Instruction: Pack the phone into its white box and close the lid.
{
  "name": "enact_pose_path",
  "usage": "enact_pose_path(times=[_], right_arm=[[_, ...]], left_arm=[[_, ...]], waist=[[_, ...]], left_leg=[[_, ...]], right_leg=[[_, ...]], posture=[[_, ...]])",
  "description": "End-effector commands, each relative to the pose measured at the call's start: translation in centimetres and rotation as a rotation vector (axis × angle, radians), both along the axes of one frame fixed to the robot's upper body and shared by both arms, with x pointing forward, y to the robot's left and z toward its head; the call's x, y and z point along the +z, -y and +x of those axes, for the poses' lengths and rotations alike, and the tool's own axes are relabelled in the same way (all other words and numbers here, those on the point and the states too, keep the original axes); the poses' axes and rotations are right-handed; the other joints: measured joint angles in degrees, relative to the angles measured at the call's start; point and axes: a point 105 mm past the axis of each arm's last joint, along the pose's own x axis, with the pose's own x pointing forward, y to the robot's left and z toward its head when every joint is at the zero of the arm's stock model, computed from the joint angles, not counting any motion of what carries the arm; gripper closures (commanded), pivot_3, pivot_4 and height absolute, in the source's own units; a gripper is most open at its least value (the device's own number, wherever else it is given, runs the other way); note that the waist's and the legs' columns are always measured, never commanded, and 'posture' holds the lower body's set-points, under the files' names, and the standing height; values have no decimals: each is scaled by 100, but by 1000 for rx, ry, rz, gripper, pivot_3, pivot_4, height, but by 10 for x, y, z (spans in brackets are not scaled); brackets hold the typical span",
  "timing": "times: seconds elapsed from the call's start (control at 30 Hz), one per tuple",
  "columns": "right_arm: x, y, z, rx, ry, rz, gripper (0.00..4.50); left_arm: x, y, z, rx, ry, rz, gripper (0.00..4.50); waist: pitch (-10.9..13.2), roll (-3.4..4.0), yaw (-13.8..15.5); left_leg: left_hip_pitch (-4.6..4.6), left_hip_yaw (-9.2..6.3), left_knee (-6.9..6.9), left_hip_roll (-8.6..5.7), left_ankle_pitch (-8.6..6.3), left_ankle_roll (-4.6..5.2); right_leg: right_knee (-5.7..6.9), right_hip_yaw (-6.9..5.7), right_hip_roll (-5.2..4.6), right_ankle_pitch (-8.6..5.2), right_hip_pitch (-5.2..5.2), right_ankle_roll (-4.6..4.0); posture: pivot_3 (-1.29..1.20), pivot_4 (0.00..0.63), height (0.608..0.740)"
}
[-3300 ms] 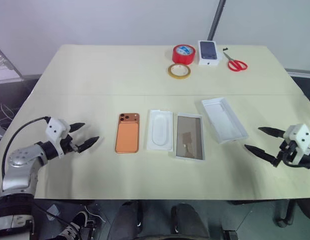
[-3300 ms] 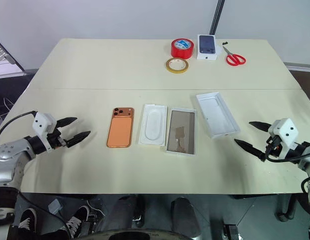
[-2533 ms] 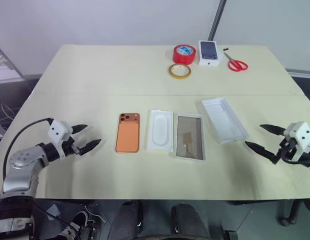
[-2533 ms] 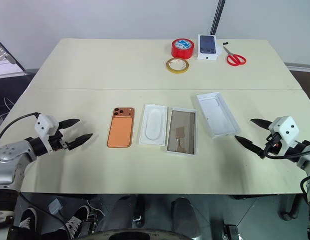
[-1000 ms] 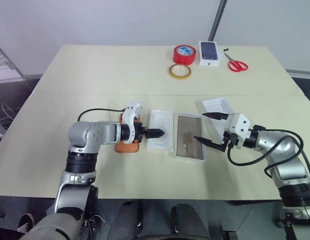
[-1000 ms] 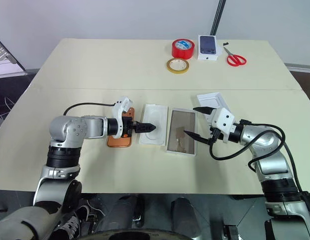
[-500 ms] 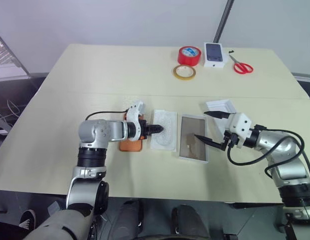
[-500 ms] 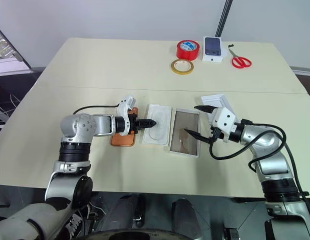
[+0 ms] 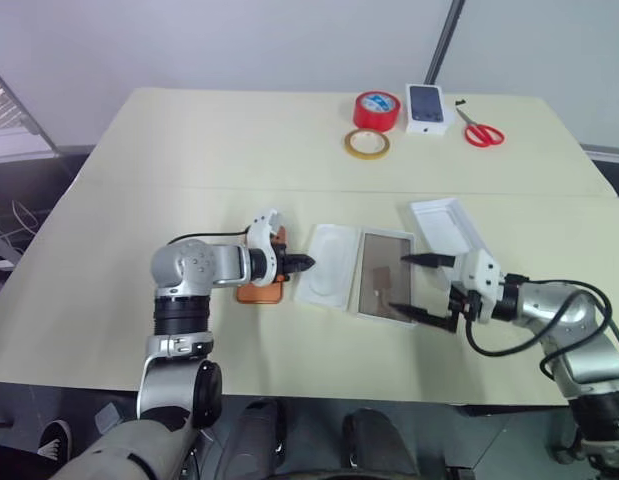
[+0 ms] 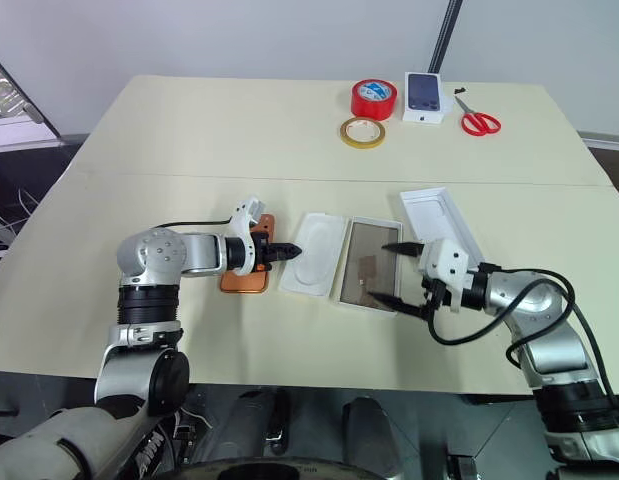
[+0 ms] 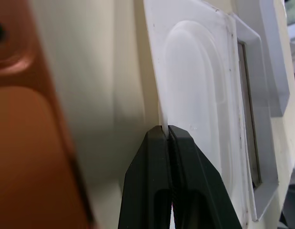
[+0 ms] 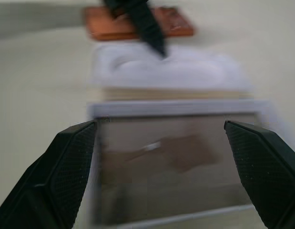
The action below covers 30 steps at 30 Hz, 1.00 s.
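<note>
The copper-orange phone lies flat at centre-left, partly hidden under my left wrist. To its right lies a white moulded insert, with my left gripper shut on its thin left edge; the pinch is plain in the left wrist view. Right of the insert sits the white box with its grey-brown floor showing. My right gripper is open at the box's right side, its fingertips over the box with nothing between them. The white lid lies open side up just beyond, angled.
At the table's far side are a red tape roll, a yellowish tape ring, a small white box with a phone picture and red scissors. The table's near edge runs close below both arms.
My left gripper has shut on the insert's edge, and the insert has turned slightly. My right gripper has drawn back toward the near edge, uncovering more of the lid. The camera has shifted a little.
</note>
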Motion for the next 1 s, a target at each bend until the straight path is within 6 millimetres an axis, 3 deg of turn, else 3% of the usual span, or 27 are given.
enact_pose_path(times=[0.03,0.13,0.23,0.47,0.7,1.0], right_arm=[[5,-14,-14,88,-21,-7,0],[-10,-14,-17,96,-46,-68,0],[-28,-8,-10,60,-57,-156,817],[-35,-16,-5,112,-8,-215,4435],[-17,-33,14,131,116,-192,4435],[-13,-57,41,141,193,-176,4435]], left_arm=[[25,-7,8,45,120,-32,4463],[31,-9,10,66,148,-51,4463],[31,-12,14,97,165,-23,4500],[34,-14,17,118,188,-26,4500],[50,-10,23,154,208,-124,4500],[68,-3,25,161,216,-189,4500]], waist=[[0,0,7],[0,0,14],[1,-2,22],[2,-3,15],[3,-6,12],[11,-18,14]], left_leg=[[0,-1,-1,0,0,-1],[-2,-2,-3,0,1,-4],[-3,-2,-1,-3,1,-5],[-7,-2,-3,-3,9,-17],[-9,-1,-1,-3,10,-18],[-11,-2,1,-4,16,-28]], right_leg=[[0,0,0,0,-1,0],[-1,0,-1,0,-3,0],[-3,-1,-4,0,-2,-1],[-3,-2,-2,0,-9,0],[0,-3,-1,0,-12,0],[0,-14,2,1,-11,1]], posture=[[0,150,728],[0,150,728],[0,150,728],[0,150,728],[0,150,728],[0,150,728]])
